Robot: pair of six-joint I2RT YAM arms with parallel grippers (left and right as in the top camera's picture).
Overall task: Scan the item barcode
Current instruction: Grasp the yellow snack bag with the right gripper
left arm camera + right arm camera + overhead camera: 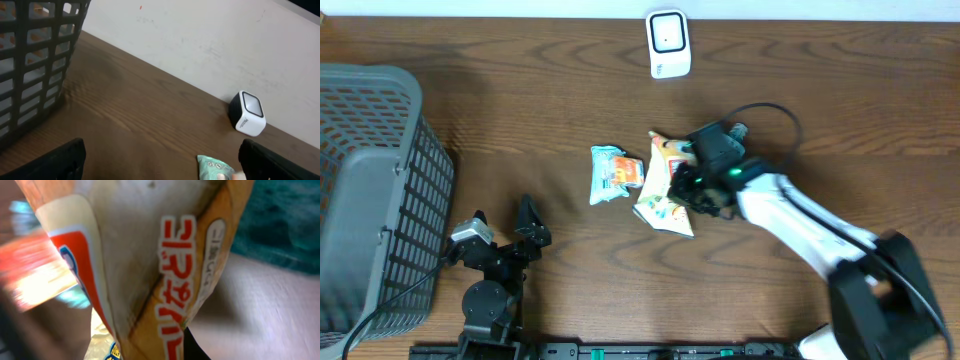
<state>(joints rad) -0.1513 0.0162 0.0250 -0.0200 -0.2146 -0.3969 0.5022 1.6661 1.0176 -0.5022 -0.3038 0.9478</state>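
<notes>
An orange and cream snack bag (pixel 665 185) lies mid-table, and my right gripper (pixel 692 190) is shut on its right side. In the right wrist view the bag (pixel 150 255) fills the frame, crumpled where it is pinched, with one black finger (pixel 196 347) showing beside it. A teal packet (pixel 613 175) lies just left of the bag, with an orange packet between them. The white barcode scanner (pixel 669 43) stands at the table's far edge. My left gripper (pixel 505 232) rests open near the front left with nothing between its fingers. In the left wrist view the teal packet's corner (pixel 215 169) shows near the right finger.
A grey plastic basket (pixel 370 190) stands at the left edge of the table and close on the left in the left wrist view (pixel 35 60). The scanner (pixel 247 113) sits against the white wall. A black cable loops behind my right arm.
</notes>
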